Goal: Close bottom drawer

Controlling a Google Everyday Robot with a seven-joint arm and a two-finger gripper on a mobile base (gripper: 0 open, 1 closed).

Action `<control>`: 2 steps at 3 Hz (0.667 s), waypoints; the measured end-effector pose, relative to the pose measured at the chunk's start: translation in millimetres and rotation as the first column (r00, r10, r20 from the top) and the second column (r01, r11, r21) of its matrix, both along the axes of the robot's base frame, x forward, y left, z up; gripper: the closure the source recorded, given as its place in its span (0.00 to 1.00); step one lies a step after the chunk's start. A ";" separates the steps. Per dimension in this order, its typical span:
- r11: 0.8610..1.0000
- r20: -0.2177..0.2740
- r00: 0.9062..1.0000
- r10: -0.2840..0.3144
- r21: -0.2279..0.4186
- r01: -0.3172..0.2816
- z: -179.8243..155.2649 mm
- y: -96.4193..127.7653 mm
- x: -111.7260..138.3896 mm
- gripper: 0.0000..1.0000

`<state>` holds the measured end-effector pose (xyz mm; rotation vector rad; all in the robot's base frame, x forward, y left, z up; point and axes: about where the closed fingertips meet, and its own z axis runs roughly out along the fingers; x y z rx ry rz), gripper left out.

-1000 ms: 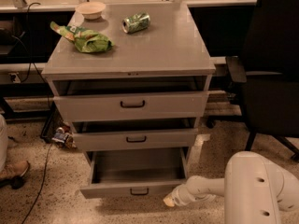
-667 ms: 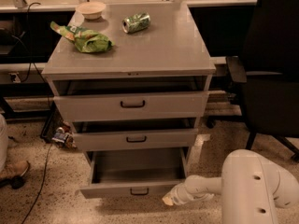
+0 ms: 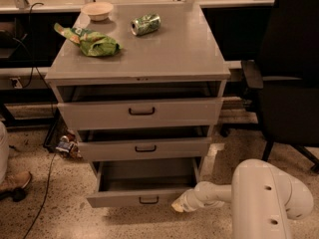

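The grey cabinet top (image 3: pixel 169 49) carries three things, all toward its far half. A pale bowl (image 3: pixel 97 10) sits at about 11 o'clock, near the back edge. A green can (image 3: pixel 146 24) lies on its side at about 12 o'clock, apart from the bowl. A green bag (image 3: pixel 92 42) lies at about 9 o'clock by the left edge. Below, the speckled floor (image 3: pixel 50 213) carries the cabinet; the gripper (image 3: pixel 180 205) hangs low over it at 5 o'clock, by the bottom drawer (image 3: pixel 142 199) front's right end.

The claw (image 3: pixel 180 206) sits apparently touching the bottom drawer's (image 3: pixel 134 199) right front corner.
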<state>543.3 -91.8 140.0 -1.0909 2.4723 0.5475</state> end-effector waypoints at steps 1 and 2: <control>1.000 0.027 0.999 0.027 0.005 -0.027 -3.0 6.6 24.2 1.00; 1.000 0.027 0.999 0.027 0.005 -0.027 -3.0 6.6 24.2 1.00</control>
